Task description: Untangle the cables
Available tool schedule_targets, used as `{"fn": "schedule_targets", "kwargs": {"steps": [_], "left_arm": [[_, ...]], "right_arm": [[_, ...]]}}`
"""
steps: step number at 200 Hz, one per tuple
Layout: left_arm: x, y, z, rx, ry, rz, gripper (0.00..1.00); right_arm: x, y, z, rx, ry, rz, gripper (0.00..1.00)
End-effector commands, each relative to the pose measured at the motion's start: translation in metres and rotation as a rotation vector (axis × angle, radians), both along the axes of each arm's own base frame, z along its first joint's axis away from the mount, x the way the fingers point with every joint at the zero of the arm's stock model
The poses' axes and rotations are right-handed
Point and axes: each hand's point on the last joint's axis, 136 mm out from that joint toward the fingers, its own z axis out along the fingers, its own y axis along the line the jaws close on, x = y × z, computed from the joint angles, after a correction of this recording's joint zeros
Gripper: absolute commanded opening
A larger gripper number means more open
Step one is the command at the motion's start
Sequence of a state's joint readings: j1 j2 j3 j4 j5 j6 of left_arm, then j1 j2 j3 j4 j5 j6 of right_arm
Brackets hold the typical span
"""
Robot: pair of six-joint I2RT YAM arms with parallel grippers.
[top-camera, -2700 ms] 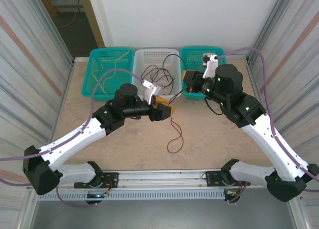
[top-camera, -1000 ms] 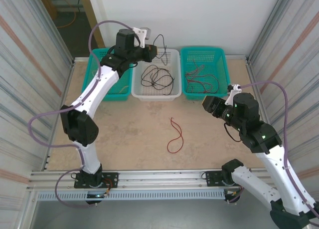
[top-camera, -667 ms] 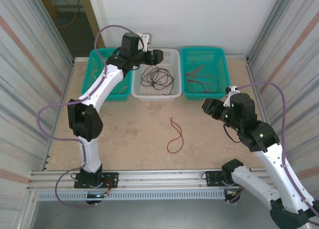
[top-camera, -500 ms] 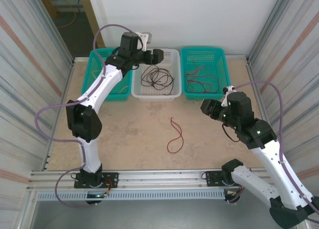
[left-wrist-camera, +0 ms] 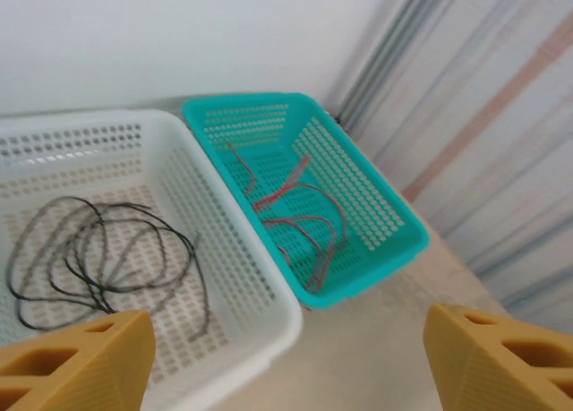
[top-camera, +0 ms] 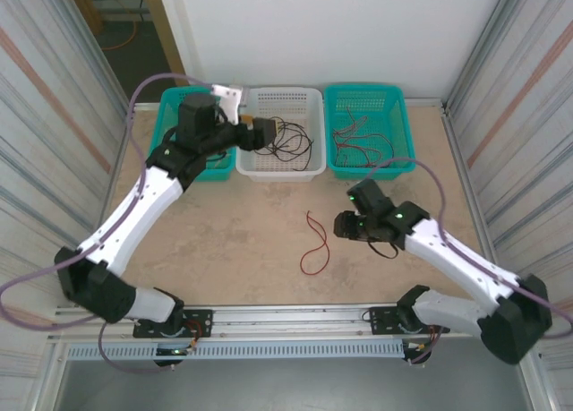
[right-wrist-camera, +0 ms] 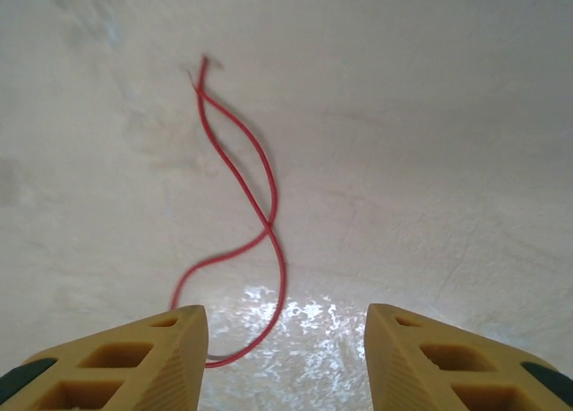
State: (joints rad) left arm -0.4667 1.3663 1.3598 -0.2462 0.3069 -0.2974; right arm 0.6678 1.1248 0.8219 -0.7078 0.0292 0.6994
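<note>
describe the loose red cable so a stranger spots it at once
Look at the bare table in front of the three baskets. One red cable lies there in a loose twist, just ahead of the right fingers; all other cables sit in baskets.

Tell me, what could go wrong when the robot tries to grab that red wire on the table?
The red wire is thin and lies flat on the table, so the open right pincer might miss it or scrape the table.
It crosses over itself; pulling one strand might tighten that twist.
The open left pincer hangs near the white basket, where looped black wires might come up in one clump.
</note>
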Motion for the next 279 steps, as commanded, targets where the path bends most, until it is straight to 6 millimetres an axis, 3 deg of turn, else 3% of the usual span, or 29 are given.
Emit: {"fn": "schedule_targets", "kwargs": {"steps": [1,21,49,92,129,184,202,219,233,248,279], "left_arm": [[-0.03,-0.005,-0.014,-0.055,0.03,-0.063,0.79],[-0.053,-0.001,-0.029,-0.036,0.049,-0.077,0.79],[-0.071,0.006,-0.045,-0.048,0.097,-0.076,0.78],[-0.084,0.01,-0.062,-0.033,0.144,-0.084,0.77],[-0.087,0.011,-0.067,-0.047,0.156,-0.08,0.76],[-0.086,0.013,-0.068,-0.032,0.153,-0.076,0.75],[-0.086,0.012,-0.066,-0.033,0.152,-0.077,0.75],[-0.085,0.012,-0.065,-0.034,0.15,-0.078,0.75],[-0.085,0.012,-0.063,-0.035,0.148,-0.08,0.75],[-0.086,0.012,-0.061,-0.035,0.143,-0.081,0.75],[-0.084,0.013,-0.057,-0.031,0.132,-0.075,0.75]], "right_arm": [[0.013,0.01,-0.023,-0.071,0.02,-0.015,0.44],[0.027,0.027,-0.042,-0.09,0.047,0.006,0.41],[0.044,0.046,-0.066,-0.15,0.083,0.066,0.36],[0.057,0.08,-0.074,-0.205,0.087,0.178,0.33],[0.061,0.071,-0.092,-0.292,0.128,0.19,0.32],[0.047,0.07,-0.109,-0.328,0.188,0.225,0.29],[0.043,0.071,-0.112,-0.339,0.194,0.23,0.23],[0.042,0.067,-0.116,-0.363,0.201,0.22,0.1],[0.044,0.063,-0.113,-0.384,0.189,0.205,0.0],[0.048,0.062,-0.098,-0.387,0.16,0.189,0.0],[0.058,0.081,-0.024,-0.245,-0.003,0.195,0.0]]}}
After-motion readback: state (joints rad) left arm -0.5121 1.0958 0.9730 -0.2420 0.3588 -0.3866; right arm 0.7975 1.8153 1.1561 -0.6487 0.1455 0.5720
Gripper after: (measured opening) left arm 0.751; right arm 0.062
